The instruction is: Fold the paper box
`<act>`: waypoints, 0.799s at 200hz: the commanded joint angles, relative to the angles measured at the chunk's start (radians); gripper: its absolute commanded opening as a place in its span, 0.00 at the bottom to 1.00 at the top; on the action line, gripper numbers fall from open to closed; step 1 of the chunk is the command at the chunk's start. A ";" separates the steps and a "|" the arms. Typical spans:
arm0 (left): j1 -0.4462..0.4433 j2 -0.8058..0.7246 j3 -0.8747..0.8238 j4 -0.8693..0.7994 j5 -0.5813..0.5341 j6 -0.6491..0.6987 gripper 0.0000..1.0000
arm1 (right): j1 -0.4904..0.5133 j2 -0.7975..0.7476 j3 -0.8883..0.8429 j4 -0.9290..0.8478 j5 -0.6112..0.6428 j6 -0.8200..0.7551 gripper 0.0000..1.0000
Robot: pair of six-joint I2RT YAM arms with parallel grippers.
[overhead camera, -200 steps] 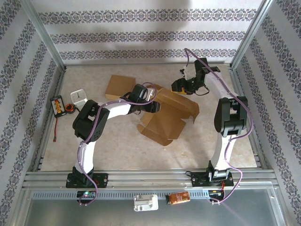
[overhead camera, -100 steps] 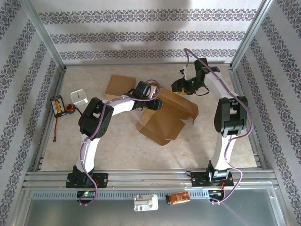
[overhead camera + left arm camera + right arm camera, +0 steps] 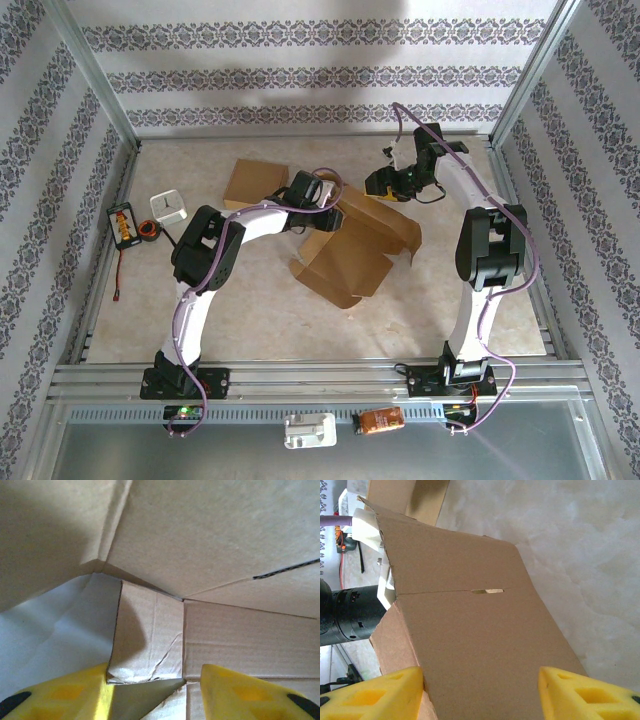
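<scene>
The brown paper box (image 3: 350, 255) lies half unfolded in the middle of the table, its flaps spread. My left gripper (image 3: 318, 203) reaches in at the box's left side, under a raised panel. In the left wrist view the left gripper (image 3: 155, 694) is open, and a creased flap corner (image 3: 147, 640) sits between the yellow fingertips (image 3: 65, 695), touching the left one. My right gripper (image 3: 385, 186) is at the box's far end. In the right wrist view the right gripper (image 3: 480, 692) stands open over a slotted panel (image 3: 475, 645). Whether its fingers (image 3: 585, 695) touch the panel is unclear.
A second flat cardboard piece (image 3: 255, 183) lies behind the left arm. A white device (image 3: 168, 206), an orange and black device (image 3: 124, 222) and a black ring (image 3: 148, 231) sit at the far left. Metal frame rails (image 3: 110, 230) and patterned walls border the table.
My left arm has pushed farther back and right into the box, and its fingers have come closer together. The box has shifted slightly. The right arm has not moved.
</scene>
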 commanded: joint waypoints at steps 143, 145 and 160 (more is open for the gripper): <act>-0.055 -0.030 0.001 0.120 0.253 0.173 0.45 | -0.002 0.026 0.021 -0.029 0.018 -0.013 0.59; -0.056 -0.030 0.002 0.119 0.254 0.174 0.45 | -0.002 0.026 0.021 -0.029 0.019 -0.013 0.59; -0.064 -0.021 -0.003 0.116 0.256 0.183 0.44 | -0.002 0.026 0.021 -0.029 0.018 -0.015 0.59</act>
